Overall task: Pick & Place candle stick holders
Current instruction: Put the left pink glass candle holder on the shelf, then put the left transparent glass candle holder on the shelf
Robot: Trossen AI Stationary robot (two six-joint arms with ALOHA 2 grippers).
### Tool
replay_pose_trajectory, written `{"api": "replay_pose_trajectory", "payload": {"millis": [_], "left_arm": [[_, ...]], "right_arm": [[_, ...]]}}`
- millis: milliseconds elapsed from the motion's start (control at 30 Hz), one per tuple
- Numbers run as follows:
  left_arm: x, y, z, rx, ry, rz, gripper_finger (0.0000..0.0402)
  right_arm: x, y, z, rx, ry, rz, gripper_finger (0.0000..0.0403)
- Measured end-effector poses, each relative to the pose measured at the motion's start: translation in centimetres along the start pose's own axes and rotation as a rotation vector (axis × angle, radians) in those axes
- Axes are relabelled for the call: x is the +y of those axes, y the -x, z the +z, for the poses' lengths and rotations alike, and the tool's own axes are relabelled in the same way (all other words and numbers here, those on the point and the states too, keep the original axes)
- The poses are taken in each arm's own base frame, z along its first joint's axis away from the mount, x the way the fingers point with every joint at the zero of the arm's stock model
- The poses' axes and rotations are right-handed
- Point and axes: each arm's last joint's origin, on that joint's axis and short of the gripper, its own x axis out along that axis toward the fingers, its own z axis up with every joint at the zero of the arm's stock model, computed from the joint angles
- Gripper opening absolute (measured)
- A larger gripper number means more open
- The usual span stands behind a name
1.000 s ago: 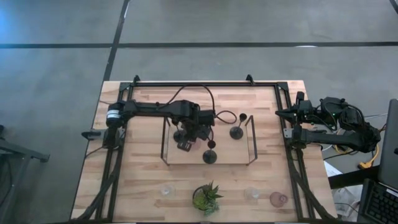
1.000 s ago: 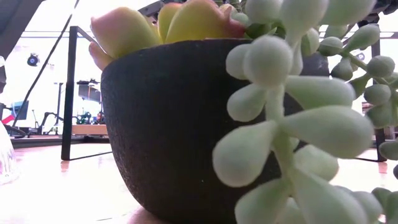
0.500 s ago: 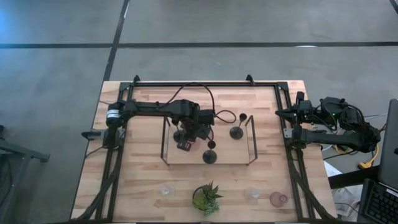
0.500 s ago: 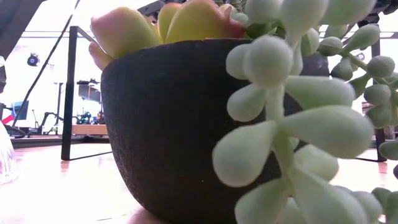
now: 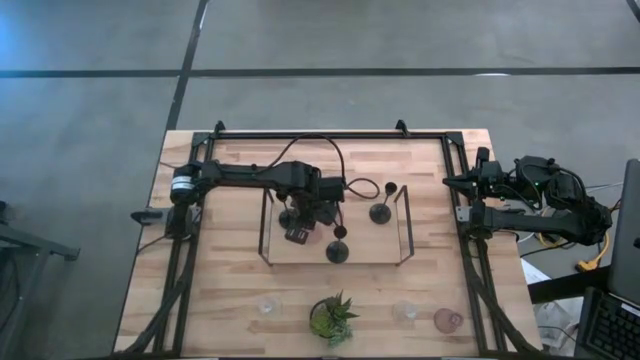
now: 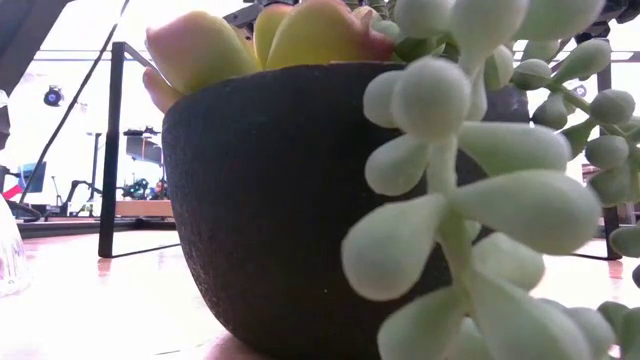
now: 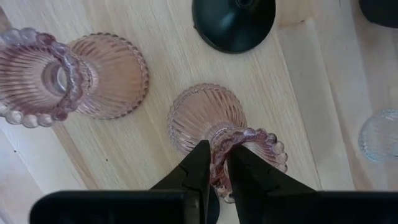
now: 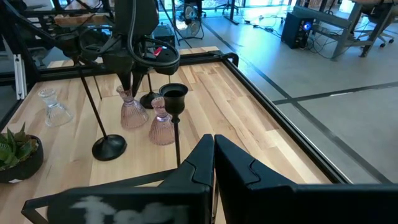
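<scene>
A wire-framed wooden tray (image 5: 400, 228) lies mid-table. In it stand black candle stick holders (image 5: 380, 211) (image 5: 338, 250) and two pink glass ones (image 7: 62, 74) (image 7: 205, 115), each on its round base. My left gripper (image 7: 216, 177) reaches down into the tray (image 5: 300, 228) and is shut on the nearer pink holder. A third pink holder (image 5: 447, 320) and two clear glass ones (image 5: 267, 305) (image 5: 404, 311) stand near the table's front edge. My right gripper (image 8: 213, 149) waits shut at the table's right edge. My left gripper pinches the beaded top rim (image 7: 219, 154) of the pink holder between its two fingers, one finger outside the cup and one inside it. The fingers come from above, pointing steeply down. The holder stands upright with its ribbed base (image 7: 199, 112) on the tray floor.
A green potted plant (image 5: 333, 318) stands at the table's front middle and fills the low view (image 6: 300, 200). The tray's upright wire frame (image 8: 93, 106) rises around the holders. A black holder's base (image 7: 233, 22) and a clear glass piece (image 7: 379, 134) lie close to my left gripper.
</scene>
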Motion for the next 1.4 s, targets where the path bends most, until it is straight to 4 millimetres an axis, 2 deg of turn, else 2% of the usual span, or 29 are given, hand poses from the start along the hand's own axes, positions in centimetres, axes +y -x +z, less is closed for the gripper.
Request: {"api": "replay_pose_trajectory", "payload": {"millis": [533,967,1100,1400], "left_arm": [[0.1,0.0,0.2,-0.026,0.028,-0.003,0.0054],[0.1,0.0,0.2,-0.025,0.066,0.001,0.0138],[0.0,0.6,0.1,-0.033,0.065,0.02,0.014],[-0.7,3.6,0.0,-0.094,0.087,0.058,0.014]], "right_arm": [[0.0,0.0,0.0,0.0,0.0,0.001,0.0008],[0.0,0.0,0.0,0.0,0.0,0.0,0.0008],[0.0,0.0,0.0,0.0,0.0,0.0,0.0008],[0.0,0.0,0.0,0.0,0.0,0.001,0.0008]]}}
